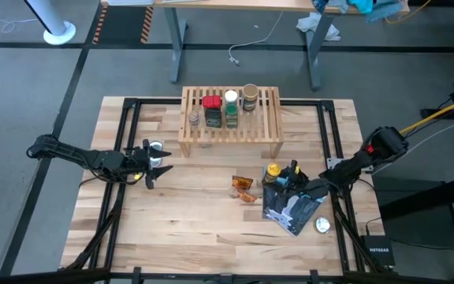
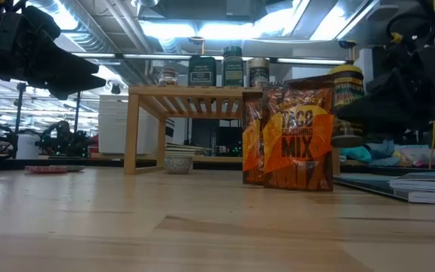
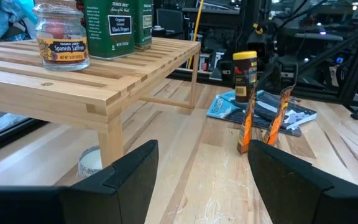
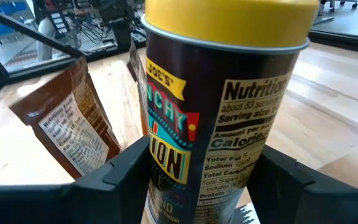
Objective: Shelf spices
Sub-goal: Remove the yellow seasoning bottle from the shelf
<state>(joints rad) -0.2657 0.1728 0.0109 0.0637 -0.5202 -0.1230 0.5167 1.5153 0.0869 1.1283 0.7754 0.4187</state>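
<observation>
The light-wood shelf (image 1: 231,118) stands at the table's far middle, and several spices rest on its slats: a small saffron jar (image 3: 62,37), a red-topped dark tin (image 1: 211,110), a white-capped green jar (image 1: 231,106) and a tan-capped jar (image 1: 250,96). Two orange packets (image 1: 243,188) stand on edge in front of the shelf. My right gripper (image 1: 288,180) is shut on a yellow-capped jar (image 1: 273,171) right of the packets. My left gripper (image 1: 162,164) waits open and level, left of the shelf's near-left leg. My right gripper pinches the yellow-capped jar's lower body (image 4: 166,186) between its two fingers (image 4: 117,174), one on each side. The fingers come nearly level from the table's right. The jar stays almost upright, cap up, and in the low view its base (image 2: 350,136) shows above the tabletop.
A blue-and-black pouch (image 1: 290,207) lies flat under and in front of the held jar. One silver disc (image 1: 322,226) lies near the pouch, another (image 1: 158,147) near the left gripper. Bare wood spans the rest of the table's near half.
</observation>
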